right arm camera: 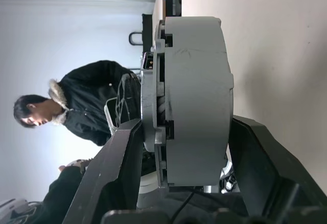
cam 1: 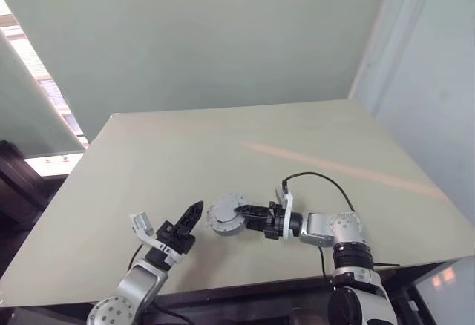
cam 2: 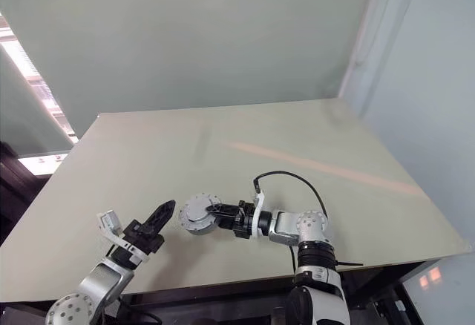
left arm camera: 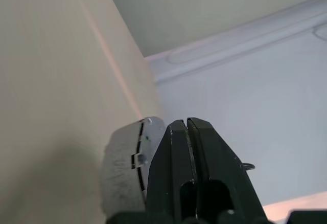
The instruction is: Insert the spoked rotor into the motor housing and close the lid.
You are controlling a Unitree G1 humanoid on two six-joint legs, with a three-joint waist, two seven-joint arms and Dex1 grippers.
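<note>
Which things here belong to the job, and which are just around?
Job: grey motor housing assembly, gripped by the right hand; left hand, shut and holding nothing.
Not the job: table; person in a dark jacket; black cable.

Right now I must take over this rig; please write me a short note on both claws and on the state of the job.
Left claw: shut, holding nothing, raised above the table, pointing toward the assembly.
Right claw: shut on the grey round assembly, held off the table between its fingers.
Parts: the assembly looks like the motor housing with the lid already on it; in the right wrist view two grey discs sit stacked. The rotor cannot be seen separately.
Left: check that the lid is fully seated, then put the assembly down.
A person stands nearby.
</note>
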